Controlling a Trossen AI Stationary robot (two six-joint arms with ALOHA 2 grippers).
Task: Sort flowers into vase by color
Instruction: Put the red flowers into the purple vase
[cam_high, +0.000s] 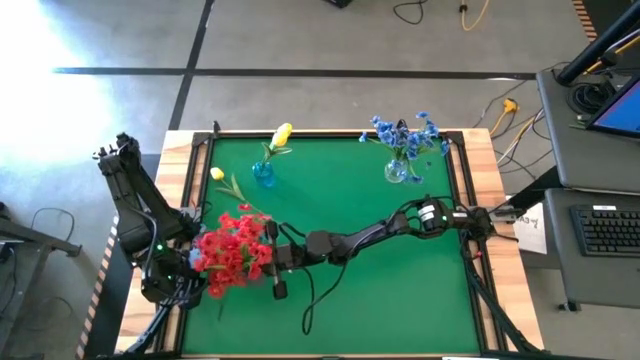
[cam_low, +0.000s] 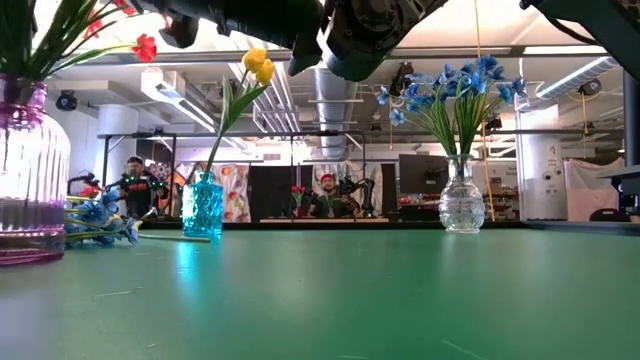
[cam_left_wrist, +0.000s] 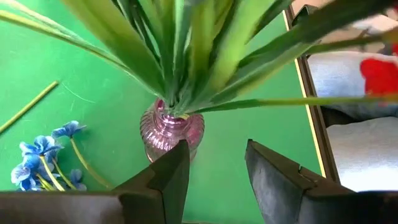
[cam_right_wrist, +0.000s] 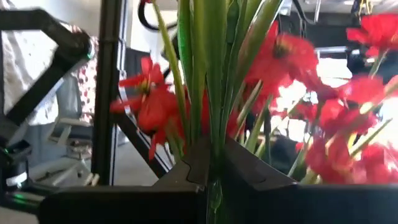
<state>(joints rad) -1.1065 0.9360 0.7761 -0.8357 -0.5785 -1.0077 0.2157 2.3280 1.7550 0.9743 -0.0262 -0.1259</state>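
Green table (cam_high: 380, 290) bears three vases (cam_high: 263, 174), loose flowers (cam_high: 228, 183)

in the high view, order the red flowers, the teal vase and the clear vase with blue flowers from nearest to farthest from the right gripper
1. red flowers: at the right gripper itself, on the table's left side.
2. teal vase: farther up the table, left of centre.
3. clear vase with blue flowers: far right corner.

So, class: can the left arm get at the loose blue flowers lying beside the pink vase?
Probably yes. The left gripper hangs over the pink vase with its jaws open and empty, and the blue flowers lie uncovered beside it. The leaves of the red flowers could brush the arm.
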